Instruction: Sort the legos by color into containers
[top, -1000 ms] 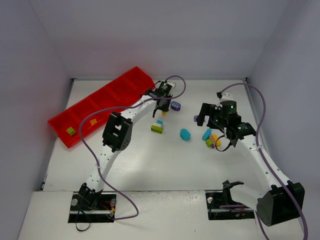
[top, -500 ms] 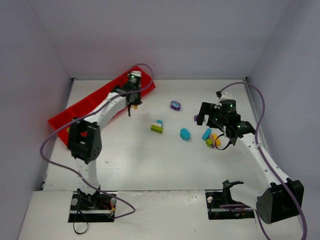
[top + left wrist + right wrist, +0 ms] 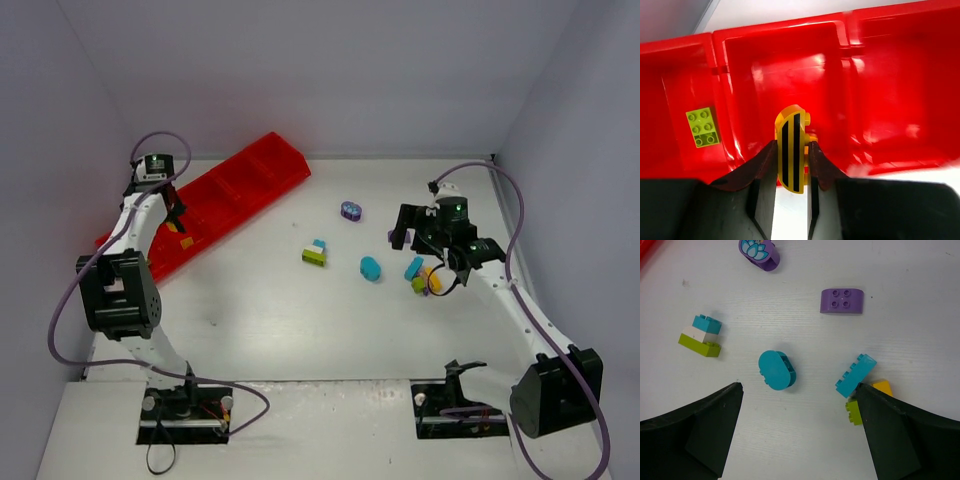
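My left gripper is shut on a yellow brick with black stripes and holds it over a compartment of the red tray. The compartment to its left holds a lime green brick. In the top view this gripper is near the tray's left end, by a yellow brick in the tray. My right gripper is open and empty above a teal oval brick. By its right finger lie a teal long brick, a yellow brick and a lime brick.
On the white table lie a purple brick, a round purple piece with a flower and a teal-white-lime stack. Grey walls close in the table on three sides. The right arm reaches over the right half of the table.
My left arm has swung from the table's middle leftward along the tray to its left end, carrying the yellow brick. The right arm has barely moved.
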Tool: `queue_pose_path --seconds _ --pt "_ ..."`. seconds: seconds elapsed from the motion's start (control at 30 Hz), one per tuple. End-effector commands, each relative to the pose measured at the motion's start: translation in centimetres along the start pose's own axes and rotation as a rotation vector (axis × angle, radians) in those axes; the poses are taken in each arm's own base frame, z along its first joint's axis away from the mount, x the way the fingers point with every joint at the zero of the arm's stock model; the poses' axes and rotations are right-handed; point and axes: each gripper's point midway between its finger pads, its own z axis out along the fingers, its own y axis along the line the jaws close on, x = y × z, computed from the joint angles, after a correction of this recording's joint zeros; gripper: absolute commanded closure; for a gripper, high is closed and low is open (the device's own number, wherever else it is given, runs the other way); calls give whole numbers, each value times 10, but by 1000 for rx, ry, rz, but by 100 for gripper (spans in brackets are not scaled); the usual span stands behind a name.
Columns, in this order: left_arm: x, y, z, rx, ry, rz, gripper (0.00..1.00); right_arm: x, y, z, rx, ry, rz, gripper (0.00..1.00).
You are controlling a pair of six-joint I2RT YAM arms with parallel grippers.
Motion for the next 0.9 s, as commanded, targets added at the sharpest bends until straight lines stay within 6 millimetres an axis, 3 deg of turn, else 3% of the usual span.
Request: queue_pose_path --seconds 0.0,0.03,0.2,0.23,0.4,0.53,0.57,0.63,0.67,0.77,0.8,0.87 --pt "-19 3 13 -4 -22 -55 89 -31 15 -5 -48 -97 -5 7" --pt "-21 4 16 -16 -20 -55 80 -30 15 -4 -49 -95 -6 7" --pt "-29 7 17 -33 -20 -66 58 -31 12 -11 -42 -114 -10 8" --pt "-30 6 15 -24 -24 -64 48 -32 12 -13 -38 -121 -9 8" --pt "-35 -10 -12 77 -32 -67 39 -31 7 -15 -14 -130 0 8" --pt "-29 -50 -48 194 -55 25 39 -33 -2 -17 34 -152 6 9" --pt "-13 -83 -65 264 -48 96 39 -34 -3 -17 44 -155 7 8" --pt "0 -114 -86 369 -50 172 39 -34 -5 -18 51 -157 7 8" --pt "18 -143 -103 448 -39 234 39 -34 -6 -18 53 -160 7 8" --pt "53 -190 -136 615 -8 355 39 -33 -8 -19 64 -160 11 8" --pt "77 -214 -153 681 9 421 38 -34 -11 -20 72 -162 16 8" --pt "102 -242 -172 758 21 501 38 -31 -15 -19 81 -158 25 8"
